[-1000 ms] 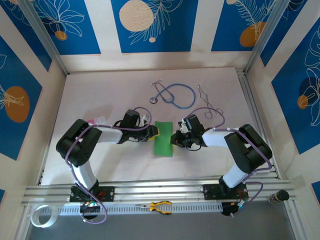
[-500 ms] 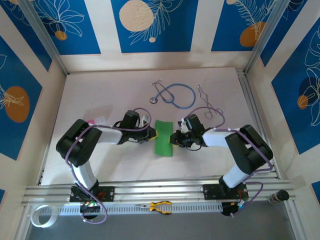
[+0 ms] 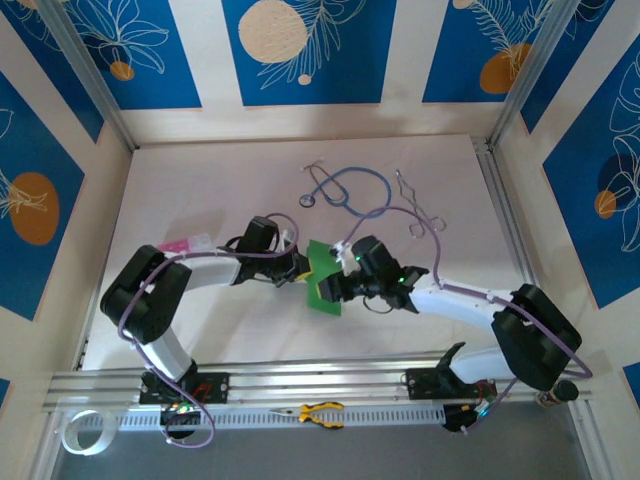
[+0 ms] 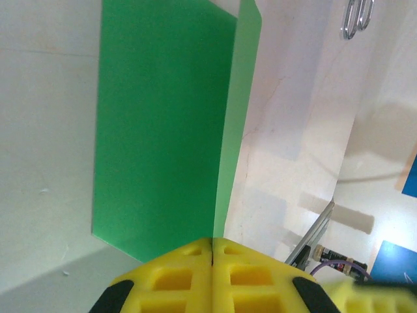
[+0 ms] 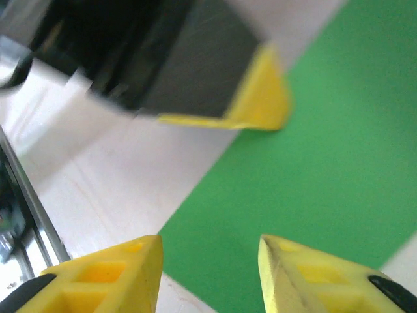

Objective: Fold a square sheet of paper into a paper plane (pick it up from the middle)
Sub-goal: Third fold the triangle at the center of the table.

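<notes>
Top view: a white table (image 3: 200, 180) is standing inside a booth whose walls (image 3: 100, 50) are carrying blue panels with white leaf outlines and orange or cream discs, split by pale strips. Aluminium posts (image 3: 90, 80) are framing the corners, and a slotted rail (image 3: 300, 378) is running along the near edge, bearing both arm bases.

The green sheet (image 3: 322, 262) is lying at mid-table, just near of the blue stethoscope (image 3: 348, 190), with the two grippers meeting over it. The left gripper (image 3: 303, 268) is reaching in from the left and pinching the sheet's left side. The right gripper (image 3: 338, 287) is hanging over the sheet's near right part.

Left wrist view: the left gripper (image 4: 213, 251) is showing its yellow fingers pressed flat together on the sheet (image 4: 163, 130). One broad panel is lying flat while a narrow strip along the fold is standing up.

Right wrist view: the right gripper (image 5: 210, 267) is keeping its jaws partly apart above the sheet (image 5: 313, 182), with nothing between them.

A thin metal tool (image 3: 415, 210) is lying right of the stethoscope and a pink-and-white piece (image 3: 187, 243) at the left. Yellow-handled pliers (image 3: 320, 412) and a tape roll (image 3: 82, 432) are lying near of the rail.
</notes>
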